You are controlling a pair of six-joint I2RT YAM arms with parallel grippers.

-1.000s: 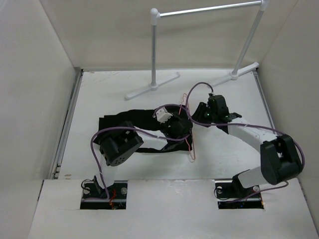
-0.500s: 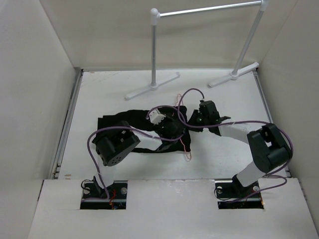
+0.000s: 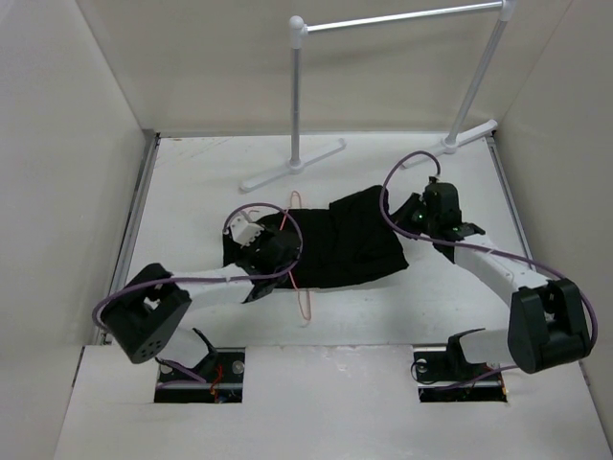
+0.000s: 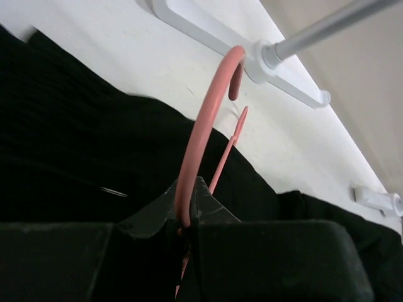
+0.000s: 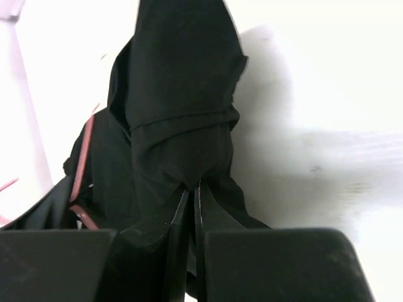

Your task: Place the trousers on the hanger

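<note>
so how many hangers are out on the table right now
1: the pink hanger, its hook clamped in the left tool at the left end of the trousers, the rest partly hidden by the cloth. Another could lie unseen beneath the fabric.

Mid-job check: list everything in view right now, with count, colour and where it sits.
Soft black fabric trousers: one, black, lying mid-table between the two grippers.
Thin pink wire hanger: one, pink, across the trousers' left end.
Grey-white tube clothes rack: one, grey-white, standing at the table's far side.
White table: one, white, under everything.
Left gripper: one, black, closed on the hanger's wire.
Right gripper: one, black, pinching the trousers' right edge.
</note>
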